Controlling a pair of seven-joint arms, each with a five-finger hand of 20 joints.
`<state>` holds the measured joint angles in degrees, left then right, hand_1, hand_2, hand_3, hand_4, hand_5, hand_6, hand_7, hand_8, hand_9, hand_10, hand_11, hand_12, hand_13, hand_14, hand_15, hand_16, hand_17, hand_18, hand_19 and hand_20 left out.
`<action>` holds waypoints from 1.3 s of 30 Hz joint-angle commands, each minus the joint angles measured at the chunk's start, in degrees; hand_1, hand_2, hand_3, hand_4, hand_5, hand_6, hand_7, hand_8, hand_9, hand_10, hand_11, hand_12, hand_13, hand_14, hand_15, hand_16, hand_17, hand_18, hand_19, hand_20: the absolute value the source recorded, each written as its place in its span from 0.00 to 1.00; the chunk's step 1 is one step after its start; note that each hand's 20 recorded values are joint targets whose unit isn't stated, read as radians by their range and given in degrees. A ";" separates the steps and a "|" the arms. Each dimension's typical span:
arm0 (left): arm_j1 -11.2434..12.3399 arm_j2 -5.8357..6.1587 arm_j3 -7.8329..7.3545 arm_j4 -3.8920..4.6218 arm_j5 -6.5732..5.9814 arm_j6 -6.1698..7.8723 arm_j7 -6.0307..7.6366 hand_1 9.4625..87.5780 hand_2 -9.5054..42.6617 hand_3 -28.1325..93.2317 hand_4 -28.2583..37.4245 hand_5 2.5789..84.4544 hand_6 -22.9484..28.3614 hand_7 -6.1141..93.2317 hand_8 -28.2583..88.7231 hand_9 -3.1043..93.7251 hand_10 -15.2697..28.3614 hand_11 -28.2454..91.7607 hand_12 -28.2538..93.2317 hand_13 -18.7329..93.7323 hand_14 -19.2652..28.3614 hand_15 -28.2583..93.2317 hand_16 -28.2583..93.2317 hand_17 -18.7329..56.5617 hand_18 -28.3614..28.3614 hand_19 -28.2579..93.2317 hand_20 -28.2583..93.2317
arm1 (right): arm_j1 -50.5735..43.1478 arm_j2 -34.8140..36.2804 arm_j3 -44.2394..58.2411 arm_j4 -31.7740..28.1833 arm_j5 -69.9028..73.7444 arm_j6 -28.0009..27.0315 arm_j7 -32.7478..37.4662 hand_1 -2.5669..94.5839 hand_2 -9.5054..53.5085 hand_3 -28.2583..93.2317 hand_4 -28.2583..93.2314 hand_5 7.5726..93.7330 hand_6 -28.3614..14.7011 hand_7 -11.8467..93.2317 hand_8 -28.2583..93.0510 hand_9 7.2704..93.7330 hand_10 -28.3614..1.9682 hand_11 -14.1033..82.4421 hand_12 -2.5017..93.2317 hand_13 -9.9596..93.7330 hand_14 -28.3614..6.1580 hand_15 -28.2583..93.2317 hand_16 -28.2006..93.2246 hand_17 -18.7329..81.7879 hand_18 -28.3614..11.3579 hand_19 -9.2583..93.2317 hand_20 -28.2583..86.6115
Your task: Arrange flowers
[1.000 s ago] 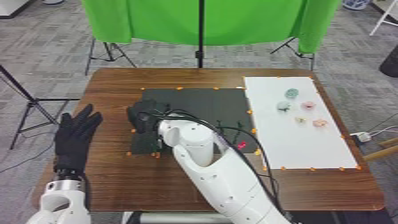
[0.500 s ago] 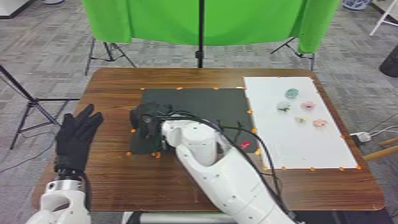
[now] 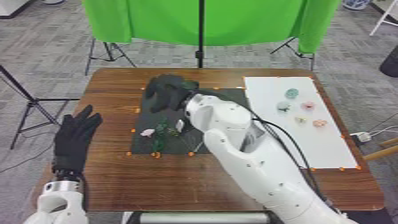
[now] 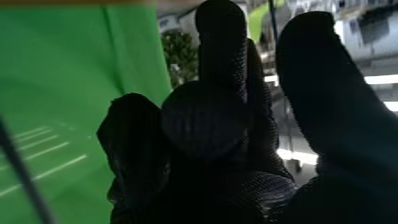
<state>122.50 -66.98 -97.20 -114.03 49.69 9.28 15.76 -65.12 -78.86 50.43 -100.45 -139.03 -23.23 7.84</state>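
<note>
The right hand (image 3: 167,93) has swung toward one o'clock, fingers loosely curled, apparently empty; the pale-pink flower (image 3: 147,132), now uncovered on the black mat (image 3: 142,145), seems placed.

In the head view we observe bright, fairly even light: the flat white rectangular sheet (image 3: 298,142) is palest, and soft shading models the glossy white right arm (image 3: 258,175). We note that the right hand in its black fabric glove (image 3: 167,92) loses inner detail to darkness. In the right wrist view we see that right hand (image 4: 206,120) deeply shaded against hard white glare (image 4: 304,158), with thin pale streaks (image 4: 59,167) on the hanging green cloth (image 4: 62,75).
</note>
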 commanded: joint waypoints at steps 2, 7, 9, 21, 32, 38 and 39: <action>1.74 -1.09 -0.52 -0.40 0.83 -0.61 -0.35 0.08 0.27 0.73 0.00 0.47 0.59 0.09 0.20 0.45 0.67 0.33 0.33 0.43 0.71 0.30 0.24 0.30 0.67 0.24 0.37 | -6.28 18.62 17.59 -12.89 2.86 4.15 4.58 0.47 0.00 0.73 0.10 0.65 0.72 0.26 0.16 0.83 0.55 0.41 0.29 0.92 0.74 0.73 0.51 0.78 0.43 1.00 0.73; 2.41 -1.68 -0.71 -0.58 0.64 -0.44 -0.46 0.09 0.26 0.73 0.00 0.47 0.59 0.09 0.20 0.46 0.67 0.33 0.33 0.44 0.70 0.30 0.24 0.30 0.67 0.24 0.37 | -13.68 22.27 24.97 -12.01 -1.38 -0.67 9.16 0.39 0.00 0.72 0.12 0.66 0.69 0.24 0.17 0.80 0.47 0.37 0.28 0.89 0.68 0.73 0.51 0.76 0.40 1.00 0.73; 2.25 -1.66 -0.62 -0.58 0.80 -0.47 -0.70 0.09 0.25 0.73 0.00 0.47 0.59 0.09 0.20 0.46 0.67 0.33 0.33 0.44 0.70 0.30 0.24 0.30 0.67 0.24 0.37 | -15.86 22.86 27.22 -10.74 -1.85 -3.75 11.96 0.39 0.00 0.72 0.12 0.66 0.68 0.23 0.17 0.79 0.45 0.36 0.27 0.89 0.67 0.73 0.51 0.76 0.40 1.00 0.73; 1.73 -1.88 -0.16 -0.37 1.12 -0.87 -1.36 0.10 0.25 0.74 0.00 0.47 0.58 0.10 0.20 0.46 0.67 0.33 0.33 0.44 0.71 0.30 0.24 0.30 0.67 0.24 0.37 | -23.89 19.83 35.99 -4.08 -5.10 -3.08 15.67 0.39 0.00 0.71 0.12 0.64 0.69 0.22 0.18 0.81 0.46 0.33 0.26 0.91 0.69 0.73 0.50 0.77 0.41 1.00 0.72; 1.73 -1.84 0.06 -0.30 1.12 -1.21 -1.91 0.10 0.25 0.74 0.00 0.47 0.59 0.10 0.20 0.46 0.67 0.33 0.33 0.44 0.71 0.30 0.24 0.30 0.67 0.24 0.37 | -27.45 18.92 36.14 -2.68 -8.19 -1.83 16.48 0.40 0.00 0.71 0.12 0.65 0.68 0.22 0.17 0.82 0.46 0.34 0.25 0.92 0.71 0.73 0.51 0.79 0.42 1.00 0.72; 2.25 -1.78 -0.23 -0.48 0.98 -1.22 -2.03 0.10 0.24 0.74 0.00 0.47 0.59 0.09 0.20 0.46 0.67 0.33 0.33 0.44 0.71 0.30 0.24 0.30 0.67 0.24 0.37 | -30.12 17.76 36.72 -1.60 -8.96 1.83 16.45 0.46 0.00 0.72 0.11 0.65 0.68 0.23 0.17 0.83 0.50 0.36 0.26 0.93 0.74 0.73 0.51 0.80 0.44 1.00 0.72; 2.34 -1.82 -0.19 -0.50 0.99 -1.21 -1.96 0.10 0.24 0.74 0.00 0.47 0.59 0.09 0.20 0.46 0.67 0.33 0.33 0.44 0.71 0.30 0.24 0.30 0.67 0.24 0.37 | -30.44 17.65 36.52 -1.10 -9.14 3.30 16.41 0.48 0.00 0.72 0.11 0.65 0.68 0.23 0.17 0.83 0.50 0.36 0.26 0.93 0.74 0.73 0.51 0.80 0.44 1.00 0.71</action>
<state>123.87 -68.32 -97.42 -114.55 50.42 8.65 14.45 -92.04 -60.02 86.78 -103.40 -147.07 -24.58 23.70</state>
